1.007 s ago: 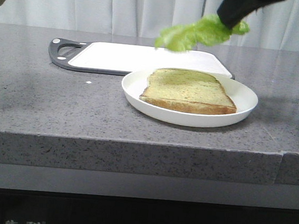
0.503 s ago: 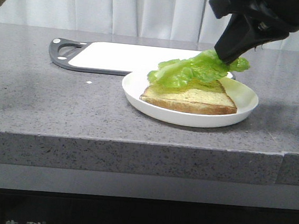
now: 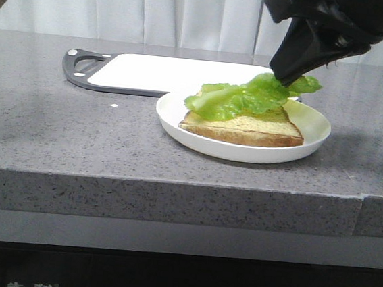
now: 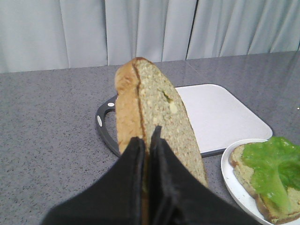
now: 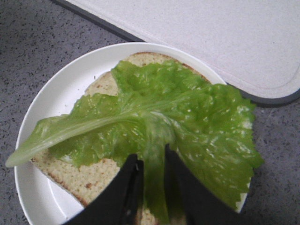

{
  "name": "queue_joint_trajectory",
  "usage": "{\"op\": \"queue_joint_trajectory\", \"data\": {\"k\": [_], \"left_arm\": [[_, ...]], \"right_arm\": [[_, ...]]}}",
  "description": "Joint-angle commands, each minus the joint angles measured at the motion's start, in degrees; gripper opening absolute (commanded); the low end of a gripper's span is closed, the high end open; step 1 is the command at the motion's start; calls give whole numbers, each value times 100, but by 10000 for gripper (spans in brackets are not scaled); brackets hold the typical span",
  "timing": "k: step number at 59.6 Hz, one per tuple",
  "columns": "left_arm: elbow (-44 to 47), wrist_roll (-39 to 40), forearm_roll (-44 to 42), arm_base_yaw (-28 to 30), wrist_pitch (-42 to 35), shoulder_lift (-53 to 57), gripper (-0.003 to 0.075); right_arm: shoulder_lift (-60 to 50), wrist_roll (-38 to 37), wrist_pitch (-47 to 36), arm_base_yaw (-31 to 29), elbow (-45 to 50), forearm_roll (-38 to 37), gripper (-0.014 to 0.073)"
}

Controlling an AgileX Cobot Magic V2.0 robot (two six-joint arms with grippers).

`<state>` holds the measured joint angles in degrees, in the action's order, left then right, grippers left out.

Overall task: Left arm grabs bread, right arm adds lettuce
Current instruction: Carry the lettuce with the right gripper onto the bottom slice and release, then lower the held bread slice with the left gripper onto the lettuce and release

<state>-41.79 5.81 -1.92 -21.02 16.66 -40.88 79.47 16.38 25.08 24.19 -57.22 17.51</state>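
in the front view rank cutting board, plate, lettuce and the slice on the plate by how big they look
1. cutting board
2. plate
3. lettuce and slice on the plate: alike in length, so unranked.

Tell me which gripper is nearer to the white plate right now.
The right. The right gripper hangs just over the white plate, pinching the lettuce draped on the slice there. The left gripper is raised off to the left, holding the bread.

A grey speckled counter (image 3: pixel 76 139) bears a white plate (image 3: pixel 314 138) and cutting board (image 3: pixel 151 72).
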Motion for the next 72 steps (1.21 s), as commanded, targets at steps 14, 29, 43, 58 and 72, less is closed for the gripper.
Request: {"op": "queue_joint_trajectory", "data": {"k": [14, 29, 43, 58, 72], "left_arm": [[-164, 35, 45, 17, -417, 29, -21], [-164, 35, 648, 17, -397, -205, -21], [-742, -37, 2013, 17, 0, -1264, -20], [-1823, -3166, 6471, 17, 1069, -2635, -20], [-1917, -5051, 9594, -116, 1710, -3856, -20]], "right_arm": [[-198, 55, -306, 10, -329, 72, 399], [-1094, 50, -475, 10, -317, 72, 274], [-2447, 50, -631, 10, 434, 72, -66], [-3768, 50, -376, 5, 1262, 65, -58], [-4276, 50, -201, 5, 1440, 65, -58]]}}
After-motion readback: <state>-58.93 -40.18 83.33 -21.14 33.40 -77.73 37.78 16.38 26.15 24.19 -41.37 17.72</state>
